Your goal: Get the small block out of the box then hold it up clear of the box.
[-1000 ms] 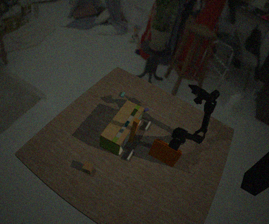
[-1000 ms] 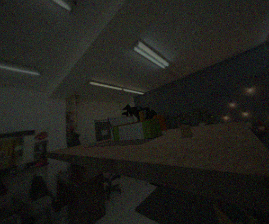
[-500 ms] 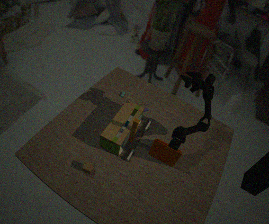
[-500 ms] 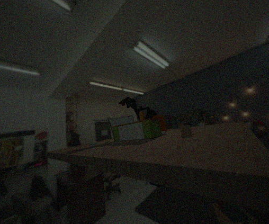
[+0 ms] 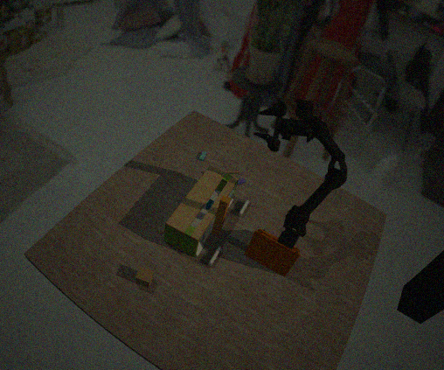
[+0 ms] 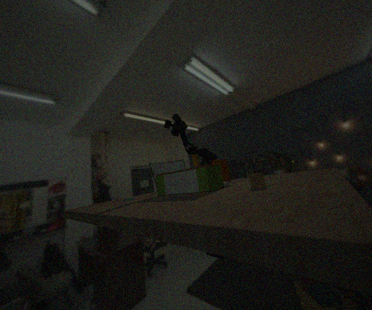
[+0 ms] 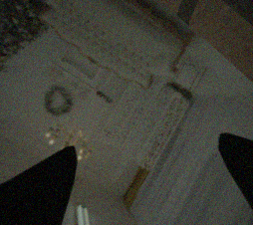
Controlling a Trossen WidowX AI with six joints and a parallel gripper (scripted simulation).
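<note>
The box point(image 5: 190, 219) point(image 6: 182, 182) stands in the middle of the table point(image 5: 246, 316) point(image 6: 291, 206). It has a tan top, a green end and a pale clear front. The light is very dim, and I cannot make out the small block on the shelf for sure; a small teal patch point(image 5: 211, 203) shows between the two top panels. My gripper point(image 5: 265, 125) point(image 6: 170, 123) point(image 7: 147, 147) is open and empty. It is raised high above the table, behind and above the box, and in the wrist view it points away from the box.
The arm's orange base point(image 5: 273, 252) stands to the right of the box. An orange post point(image 5: 221, 215) rises beside the box. A small teal piece point(image 5: 202, 155) lies on the table beyond the box, and a tan block point(image 5: 143, 276) point(image 6: 256, 181) lies near the front left.
</note>
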